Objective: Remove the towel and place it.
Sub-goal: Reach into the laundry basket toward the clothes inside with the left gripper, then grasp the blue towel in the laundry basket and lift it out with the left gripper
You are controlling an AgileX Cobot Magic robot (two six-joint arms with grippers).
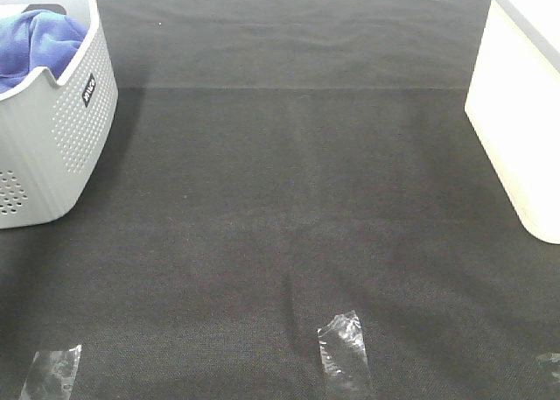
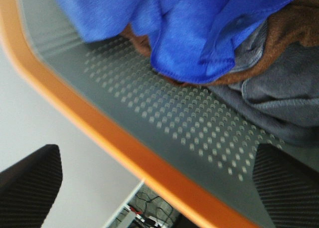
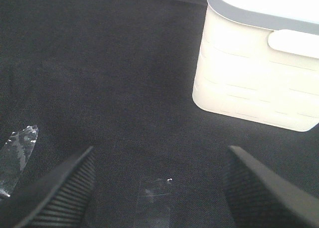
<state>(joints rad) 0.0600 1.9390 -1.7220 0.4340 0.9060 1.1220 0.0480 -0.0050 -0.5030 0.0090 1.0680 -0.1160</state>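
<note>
Blue towel (image 2: pixel 199 33) sits bunched inside the basket (image 1: pixel 61 129); left gripper (image 2: pixel 157 183) hovers over the basket's rim, released. Likely the reach step: next, descend and pinch a fold. Right gripper (image 3: pixel 159 188) released too.

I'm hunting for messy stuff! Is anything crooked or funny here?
Nothing is spilled or broken. The blue towel lies crumpled in the grey basket, piled over a brown cloth and a grey cloth. Crinkled clear tape strips stick on the black table cover.

robot lab bench: black cloth tabletop (image 1: pixel 280 242), tape markers (image 1: pixel 343 352), cables (image 2: pixel 144 215) underneath
</note>
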